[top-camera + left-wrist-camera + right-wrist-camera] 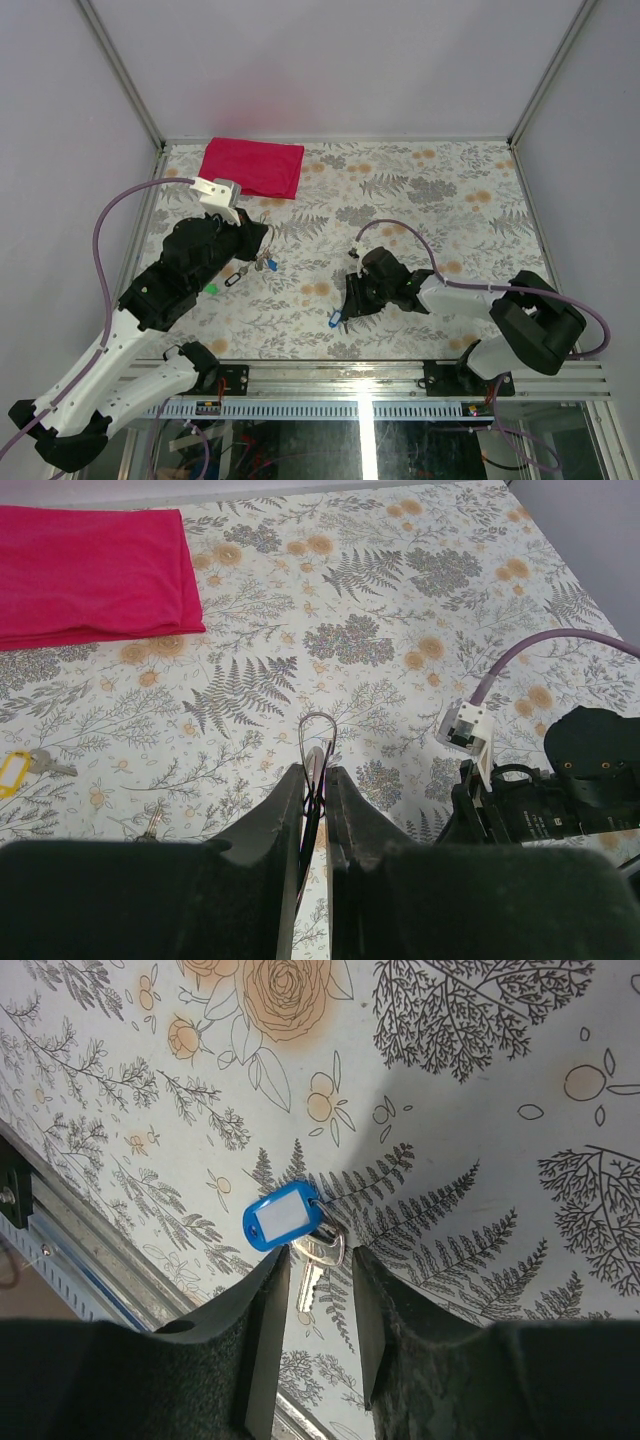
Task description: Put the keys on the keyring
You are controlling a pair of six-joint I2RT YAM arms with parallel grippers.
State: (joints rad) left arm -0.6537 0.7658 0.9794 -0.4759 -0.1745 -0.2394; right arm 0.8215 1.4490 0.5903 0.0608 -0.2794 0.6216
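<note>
My left gripper [262, 247] is shut on the keyring [267, 262], a cluster of thin silver wire rings with a small blue piece on it. In the left wrist view a wire loop [318, 735] sticks out past the closed fingertips of the left gripper [318, 772], high above the table. My right gripper [343, 308] is open and low over the table near the front edge. One key [318, 1258] with a bright blue head [284, 1216] lies flat between the tips of the right gripper [320, 1265]. It also shows from above [333, 322].
A red cloth [254, 166] lies folded at the back left. A small dark oval clip [233, 280] and a green tag [211, 290] lie by the left arm. A yellow-tagged key [14, 773] lies left of the left gripper. The aluminium rail [400, 375] runs along the near edge.
</note>
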